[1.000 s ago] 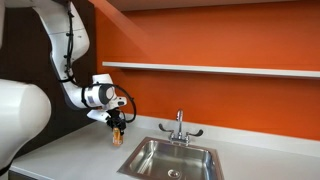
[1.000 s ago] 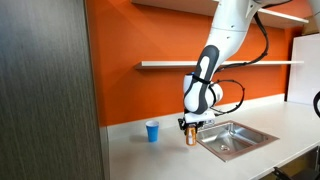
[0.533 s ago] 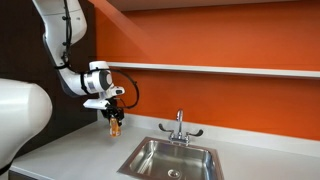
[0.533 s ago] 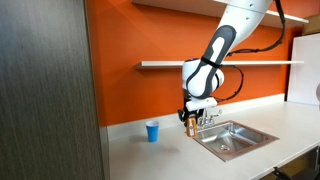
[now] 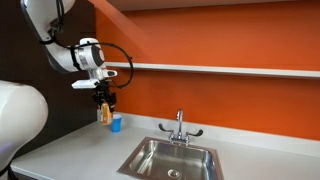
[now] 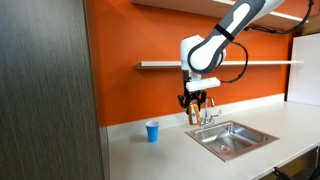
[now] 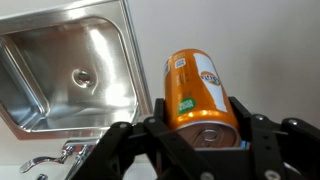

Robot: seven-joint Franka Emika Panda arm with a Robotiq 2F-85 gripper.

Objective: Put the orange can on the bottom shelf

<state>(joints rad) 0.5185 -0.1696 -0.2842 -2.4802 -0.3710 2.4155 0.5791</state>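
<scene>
My gripper is shut on the orange can and holds it upright in the air, well above the grey countertop. The can also shows in an exterior view below the gripper, and in the wrist view it fills the space between the black fingers. The bottom shelf is a long pale ledge on the orange wall, a little above the can's height; it also shows in an exterior view.
A light blue cup stands on the countertop, partly behind the can in an exterior view. A steel sink with a faucet lies to the side, and it shows in the wrist view. A dark cabinet stands beside the wall.
The arm has lifted the can up from near the countertop and moved it slightly back from the wall, closer to shelf height. The gripper stays shut on the can.
</scene>
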